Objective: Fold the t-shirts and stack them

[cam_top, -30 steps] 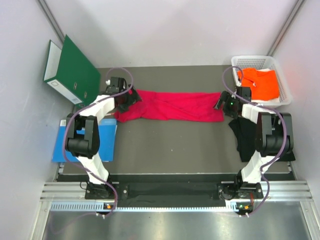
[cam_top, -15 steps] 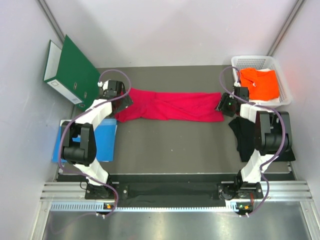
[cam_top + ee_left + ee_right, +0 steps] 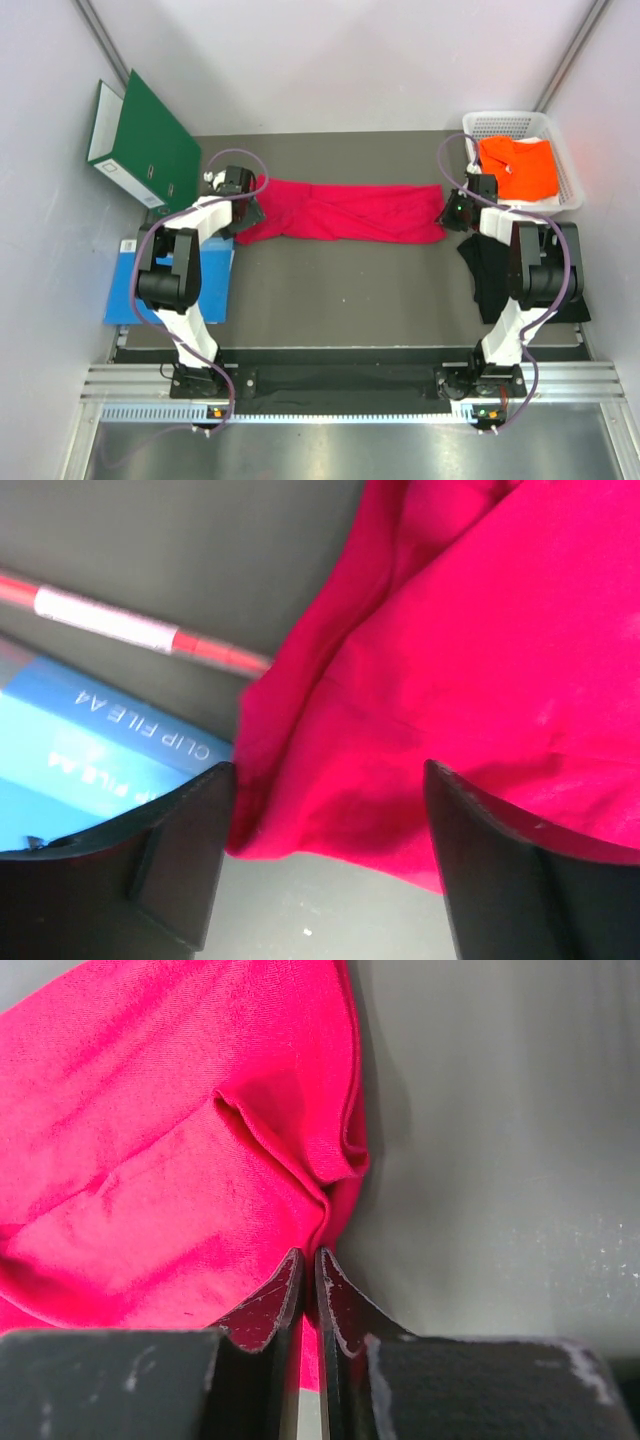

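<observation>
Shirts: red shirt lies stretched into a long, wrinkled band across the middle of the table, running left to right between the two grippers. Black shirt lies bunched at the right of the frame, partly under the right arm, just below the band's right end. Orange shirt sits in the white basket at the table's upper right corner.

Right gripper is at the band's right end. In the right wrist view its fingers are pressed almost together, with a thin strip of red cloth pinched between them. A folded edge of cloth bunches just above the tips, and bare table fills the right of that frame.

Left gripper is at the band's left end. In the left wrist view its jaws are spread wide, one finger at lower left and the other at lower right. The lower edge of the red shirt lies in the gap, unclamped; whether it touches the pads cannot be told.

A thin red stick with a white label lies on the table at the upper left of that view. A blue file printed "CLIP FILE A4" is at the left. A green binder leans at the upper left of the top view.
</observation>
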Controlling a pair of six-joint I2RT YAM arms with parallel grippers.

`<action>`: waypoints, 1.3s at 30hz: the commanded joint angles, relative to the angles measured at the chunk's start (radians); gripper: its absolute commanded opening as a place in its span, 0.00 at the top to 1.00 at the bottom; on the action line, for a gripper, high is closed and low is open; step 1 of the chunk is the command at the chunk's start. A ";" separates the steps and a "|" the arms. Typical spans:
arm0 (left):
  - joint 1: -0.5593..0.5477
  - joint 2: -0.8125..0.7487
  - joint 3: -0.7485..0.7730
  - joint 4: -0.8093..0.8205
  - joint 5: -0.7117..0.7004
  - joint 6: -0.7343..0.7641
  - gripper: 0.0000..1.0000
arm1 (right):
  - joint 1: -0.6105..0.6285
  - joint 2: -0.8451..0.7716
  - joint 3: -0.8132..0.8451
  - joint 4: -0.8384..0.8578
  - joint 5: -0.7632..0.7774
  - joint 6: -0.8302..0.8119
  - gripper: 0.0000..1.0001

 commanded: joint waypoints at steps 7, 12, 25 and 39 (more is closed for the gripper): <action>0.004 -0.027 -0.002 0.042 -0.017 -0.005 0.43 | 0.009 -0.006 -0.014 0.049 -0.007 -0.010 0.93; 0.004 -0.051 0.000 -0.013 -0.037 -0.015 0.32 | 0.009 -0.004 -0.019 0.050 -0.009 -0.010 0.93; 0.004 -0.174 -0.020 -0.007 -0.040 -0.003 0.28 | 0.009 -0.009 -0.030 0.053 -0.009 -0.009 0.92; 0.004 0.010 0.069 -0.015 -0.037 0.023 0.49 | 0.009 -0.021 -0.037 0.046 -0.003 -0.013 0.92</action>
